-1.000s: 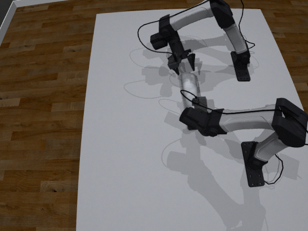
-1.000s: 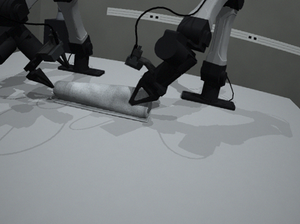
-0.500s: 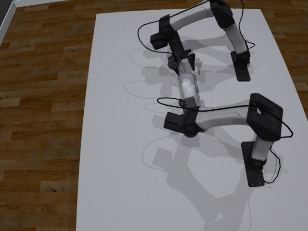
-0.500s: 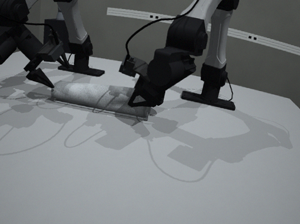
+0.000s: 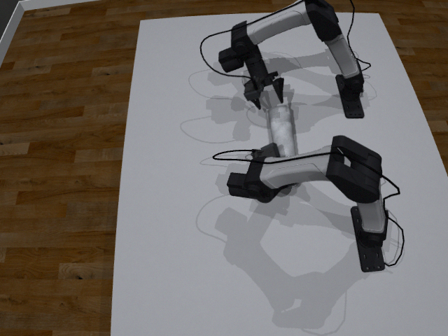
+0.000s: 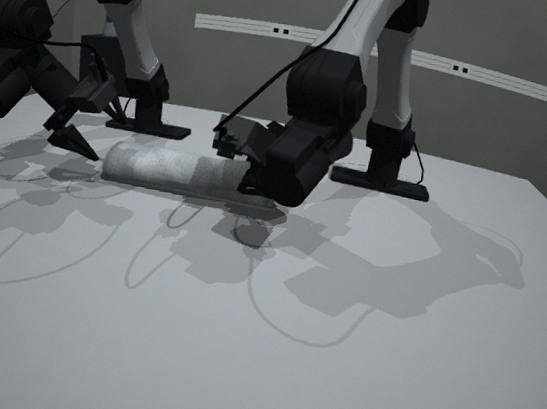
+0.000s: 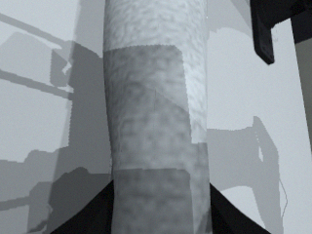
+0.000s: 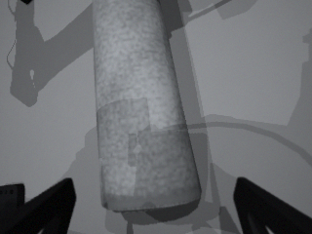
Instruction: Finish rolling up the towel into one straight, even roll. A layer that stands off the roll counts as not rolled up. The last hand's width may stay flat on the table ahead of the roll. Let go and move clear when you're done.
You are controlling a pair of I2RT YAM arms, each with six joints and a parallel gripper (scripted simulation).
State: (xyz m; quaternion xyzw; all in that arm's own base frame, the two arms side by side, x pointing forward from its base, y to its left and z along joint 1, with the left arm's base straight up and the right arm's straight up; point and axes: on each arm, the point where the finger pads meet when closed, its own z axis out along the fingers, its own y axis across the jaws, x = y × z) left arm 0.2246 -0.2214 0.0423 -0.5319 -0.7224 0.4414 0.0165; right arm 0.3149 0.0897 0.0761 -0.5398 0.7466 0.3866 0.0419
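The pale towel roll (image 5: pixel 283 130) (image 6: pixel 164 165) (image 7: pixel 151 117) (image 8: pixel 132 63) lies straight on the table. A thin edge shows low along its front in the exterior view. My left gripper (image 7: pixel 159 183) is shut on the towel roll, one finger at each side; in the top and exterior views its fingertips are hidden by its own arm. My right gripper (image 5: pixel 271 104) (image 6: pixel 110 141) (image 8: pixel 155 186) is open and empty just off the roll's other end, its fingertips apart to either side. The roll's near end in the top view is hidden under the left arm.
The white table (image 5: pixel 173 253) (image 6: pixel 193 342) carries both arms and their shadows. The right arm's base (image 5: pixel 353 104) stands behind the roll's far end, and the left arm's base (image 5: pixel 372 258) stands farther along the same side. Cables hang beside both wrists.
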